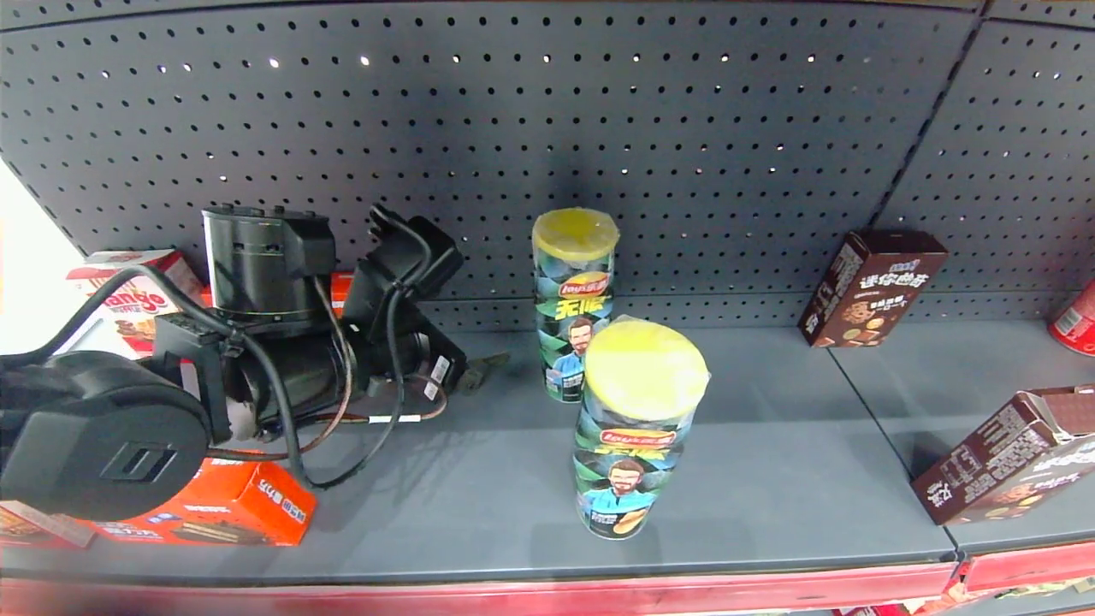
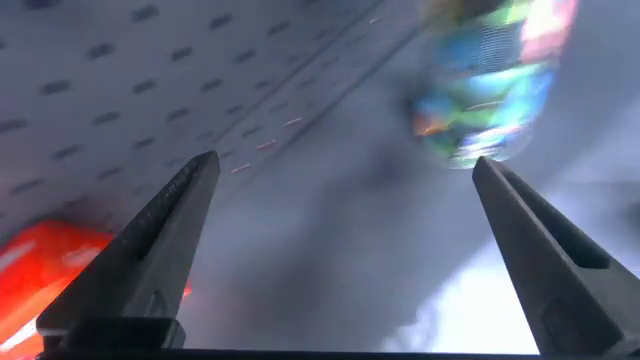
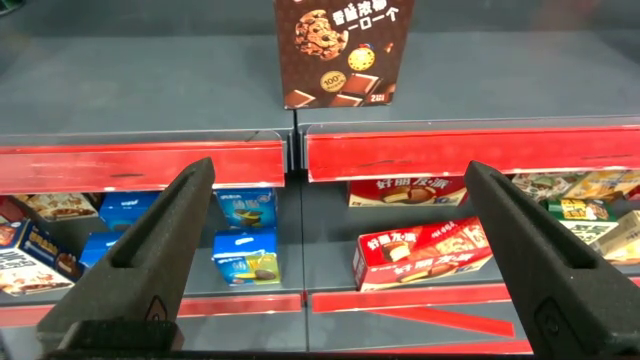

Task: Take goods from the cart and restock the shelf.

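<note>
Standing upright one behind the other on the shelf [image 1: 770,479], the rear can [image 1: 573,299] and front can [image 1: 637,428] seem set to build a row. The left gripper [image 2: 345,165], spread and empty, sits beside them. The right gripper [image 3: 340,168], also spread, holds nothing.

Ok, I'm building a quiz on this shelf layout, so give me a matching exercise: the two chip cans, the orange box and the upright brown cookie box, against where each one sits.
Things:
1. front chip can
2. rear chip can
3. orange box
4. upright brown cookie box

Places:
A. back right, against the pegboard
B. middle, near the front edge of the shelf
C. front left
D. middle, toward the back, behind the other can

Pairs: 1-B, 2-D, 3-C, 4-A
</note>
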### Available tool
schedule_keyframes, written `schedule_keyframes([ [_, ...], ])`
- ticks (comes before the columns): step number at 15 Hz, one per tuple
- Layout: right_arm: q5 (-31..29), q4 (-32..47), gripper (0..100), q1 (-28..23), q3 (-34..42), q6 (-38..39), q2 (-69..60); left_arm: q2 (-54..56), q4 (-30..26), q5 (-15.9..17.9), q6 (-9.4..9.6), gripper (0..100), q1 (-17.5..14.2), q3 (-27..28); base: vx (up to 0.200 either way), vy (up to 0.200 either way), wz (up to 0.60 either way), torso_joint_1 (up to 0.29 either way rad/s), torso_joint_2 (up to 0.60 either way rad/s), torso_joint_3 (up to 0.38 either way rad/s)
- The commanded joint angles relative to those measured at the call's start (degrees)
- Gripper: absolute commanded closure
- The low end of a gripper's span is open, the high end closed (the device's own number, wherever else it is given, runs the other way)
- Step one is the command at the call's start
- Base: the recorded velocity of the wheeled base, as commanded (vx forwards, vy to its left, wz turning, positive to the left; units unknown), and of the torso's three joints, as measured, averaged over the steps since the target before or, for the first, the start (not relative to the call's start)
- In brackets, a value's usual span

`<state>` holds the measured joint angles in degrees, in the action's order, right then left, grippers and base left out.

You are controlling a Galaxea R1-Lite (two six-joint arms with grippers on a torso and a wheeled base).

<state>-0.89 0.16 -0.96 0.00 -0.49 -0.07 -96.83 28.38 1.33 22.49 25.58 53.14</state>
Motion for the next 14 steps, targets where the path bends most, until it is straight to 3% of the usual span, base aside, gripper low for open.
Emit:
schedule_keyframes([
  [1, 0.0, 0.0, 0, 0.0, 0.0, 0.0, 0.1, -0.7, 0.3, -3.7, 2.03, 0, 0.5, 0.1, 0.000, 0.000, 0.00, 0.000, 0.00, 0.000],
  [2, 0.0, 0.0, 0, 0.0, 0.0, 0.0, 0.1, -1.7, 0.5, -6.0, 2.82, 0, 0.7, 0.4, 0.000, 0.000, 0.00, 0.000, 0.00, 0.000],
  [5, -0.1, 0.0, 0, 0.1, 0.0, 0.0, 0.1, -4.2, 0.5, -8.4, 2.91, 0, 1.5, 2.1, 0.000, 0.000, 0.00, 0.000, 0.00, 0.000],
  [10, 0.0, 0.0, 0, 0.0, 0.0, 0.0, 0.1, -9.3, 0.2, -8.9, 2.73, 0, 3.9, 8.6, 0.000, 0.000, 0.00, 0.000, 0.00, 0.000],
  [14, 0.0, 0.0, 0, 0.1, 0.0, 0.0, 0.1, -11.2, 0.3, -8.9, 2.73, 0, 4.9, 10.1, 0.000, 0.000, 0.00, 0.000, 0.00, 0.000],
])
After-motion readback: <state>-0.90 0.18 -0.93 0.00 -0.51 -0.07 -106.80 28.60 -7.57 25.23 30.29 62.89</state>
